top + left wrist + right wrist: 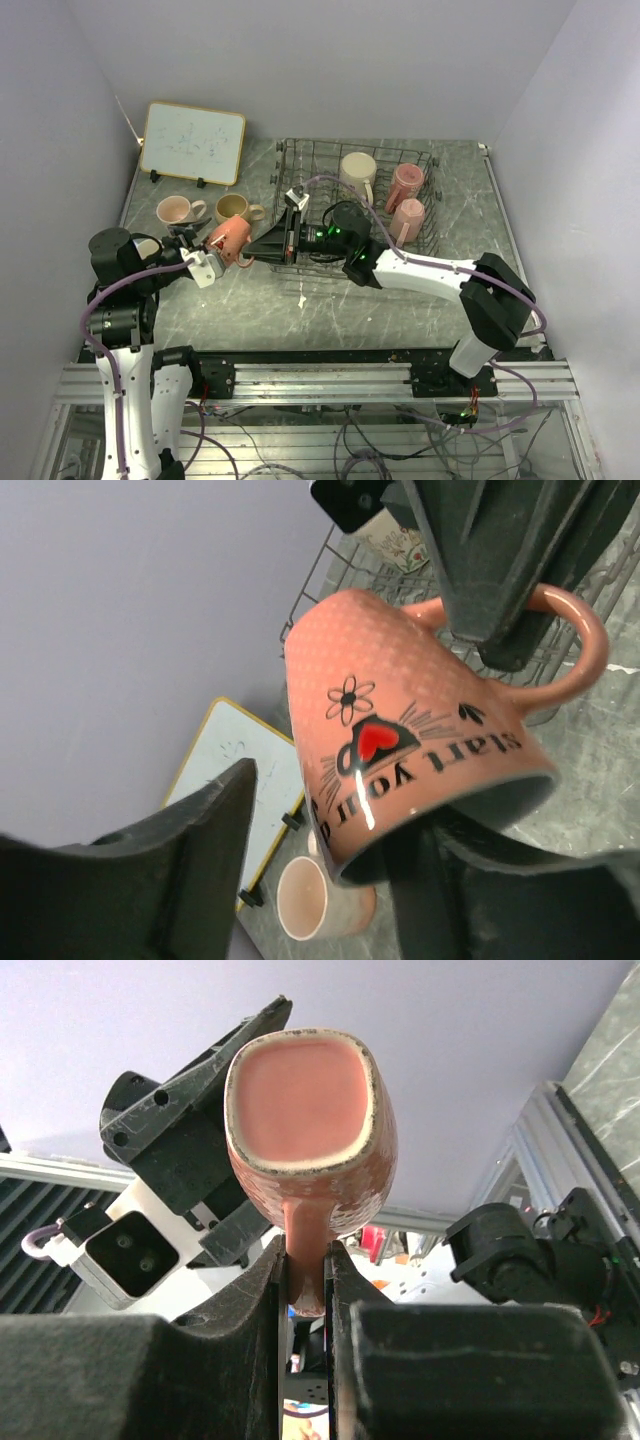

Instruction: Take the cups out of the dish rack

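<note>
I see right pincer (307, 1260) clenched on handle of salmon ceramic mug (305, 1110), left side of desk (400, 305); left pincer (330, 805) released, straddling it.

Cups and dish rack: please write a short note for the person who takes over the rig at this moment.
Right gripper: shut on the handle of the salmon cup, beside the dish rack.
Left gripper: open around the same cup.
Done: pale pink cup and tan cup stand on the table.
Left: cream cup and two pink cups in the rack, plus the salmon one.
</note>
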Robot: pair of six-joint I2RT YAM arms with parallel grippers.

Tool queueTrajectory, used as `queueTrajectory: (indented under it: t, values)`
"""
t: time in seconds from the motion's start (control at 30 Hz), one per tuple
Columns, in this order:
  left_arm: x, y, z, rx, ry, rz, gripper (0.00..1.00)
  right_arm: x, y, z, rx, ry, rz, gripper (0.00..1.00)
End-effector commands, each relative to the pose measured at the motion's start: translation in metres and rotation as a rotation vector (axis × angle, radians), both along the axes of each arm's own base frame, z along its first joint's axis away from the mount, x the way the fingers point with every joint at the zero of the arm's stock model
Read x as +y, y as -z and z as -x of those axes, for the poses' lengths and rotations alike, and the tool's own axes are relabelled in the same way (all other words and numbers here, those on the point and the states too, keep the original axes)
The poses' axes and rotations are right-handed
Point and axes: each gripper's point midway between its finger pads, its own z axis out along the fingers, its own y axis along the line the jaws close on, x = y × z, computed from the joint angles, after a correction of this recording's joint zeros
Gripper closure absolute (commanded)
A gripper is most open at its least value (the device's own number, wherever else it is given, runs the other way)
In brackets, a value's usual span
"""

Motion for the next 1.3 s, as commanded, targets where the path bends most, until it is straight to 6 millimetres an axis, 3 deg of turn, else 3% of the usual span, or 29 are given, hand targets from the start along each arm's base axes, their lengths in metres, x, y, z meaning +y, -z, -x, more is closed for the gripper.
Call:
queueTrajectory:
  t: [0.0, 0.1, 0.23, 0.3, 0.4, 0.47, 0.57, 0.8, 0.93, 1.07, 1.27]
  values:
    - [-0.008, -0.018, 0.006, -0.044, 0.046, 0.019, 0.47, -0.001, -0.031, 0.018, -0.024, -0.043, -0.127, 1.00]
    - [-0.011, -0.018, 0.009, -0.032, 0.057, 0.029, 0.55, 0.003, -0.029, 0.020, -0.011, -0.050, -0.128, 1.00]
    - [-0.010, -0.012, 0.010, -0.013, 0.057, 0.019, 0.57, 0.011, -0.028, 0.023, 0.011, -0.083, -0.150, 1.00]
    - [-0.009, -0.008, 0.010, 0.006, 0.047, 0.017, 0.68, 0.014, -0.023, 0.022, 0.025, -0.099, -0.141, 1.00]
    - [-0.003, 0.003, 0.008, 0.066, 0.003, 0.023, 0.92, 0.012, -0.007, 0.013, 0.019, -0.073, -0.082, 0.73]
    - [0.007, 0.022, 0.003, 0.147, -0.047, -0.005, 0.93, 0.005, 0.008, -0.002, -0.008, -0.010, 0.008, 0.55]
    - [0.031, 0.063, -0.008, 0.361, -0.152, -0.081, 0.93, -0.019, 0.037, -0.032, -0.036, 0.120, 0.180, 0.35]
    - [0.092, 0.129, -0.039, 0.731, -0.493, -0.176, 0.93, -0.094, 0.070, -0.086, -0.051, 0.339, 0.362, 0.26]
    - [0.102, 0.155, -0.053, 0.861, -0.587, -0.199, 0.93, -0.131, 0.074, -0.108, -0.104, 0.454, 0.467, 0.24]
    - [0.104, 0.173, -0.073, 0.878, -0.636, -0.237, 0.93, -0.162, 0.075, -0.123, -0.165, 0.547, 0.581, 0.23]
    - [0.107, 0.202, -0.103, 0.914, -0.706, -0.297, 0.93, -0.200, 0.070, -0.128, -0.187, 0.617, 0.647, 0.23]
